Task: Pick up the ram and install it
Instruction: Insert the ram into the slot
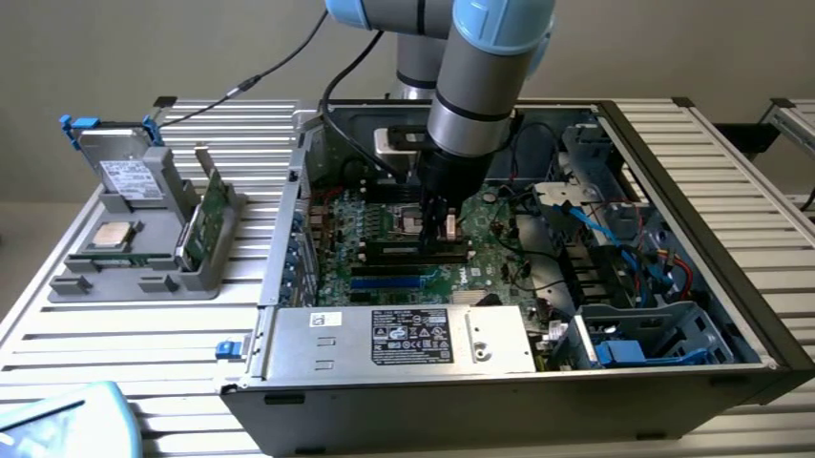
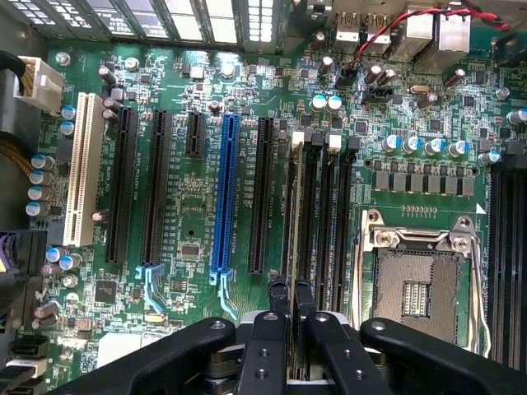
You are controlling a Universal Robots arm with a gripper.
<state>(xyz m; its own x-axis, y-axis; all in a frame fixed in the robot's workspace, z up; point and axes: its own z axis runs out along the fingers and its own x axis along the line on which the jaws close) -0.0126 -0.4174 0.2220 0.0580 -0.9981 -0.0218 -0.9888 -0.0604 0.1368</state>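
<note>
My gripper (image 1: 440, 232) reaches down inside the open computer case (image 1: 713, 191), low over the green motherboard (image 2: 181, 239). In the wrist view the gripper (image 2: 291, 288) has its two black fingers close together on a thin board seen edge-on. That board is the ram (image 2: 292, 206), a narrow pale line running along the outermost of the black memory slots (image 2: 325, 222). It lies in line with that slot, beside the open processor socket (image 2: 416, 288). Whether it is seated in the slot I cannot tell.
A grey holder (image 1: 128, 277) at the exterior view's left carries a labelled drive (image 1: 128, 176), a silver processor chip (image 1: 114, 234) and another upright green board (image 1: 214, 205). The power supply (image 1: 407, 339), drive cage (image 1: 637, 334), loose cables (image 1: 598, 224) and expansion slots (image 2: 224, 189) crowd around the gripper.
</note>
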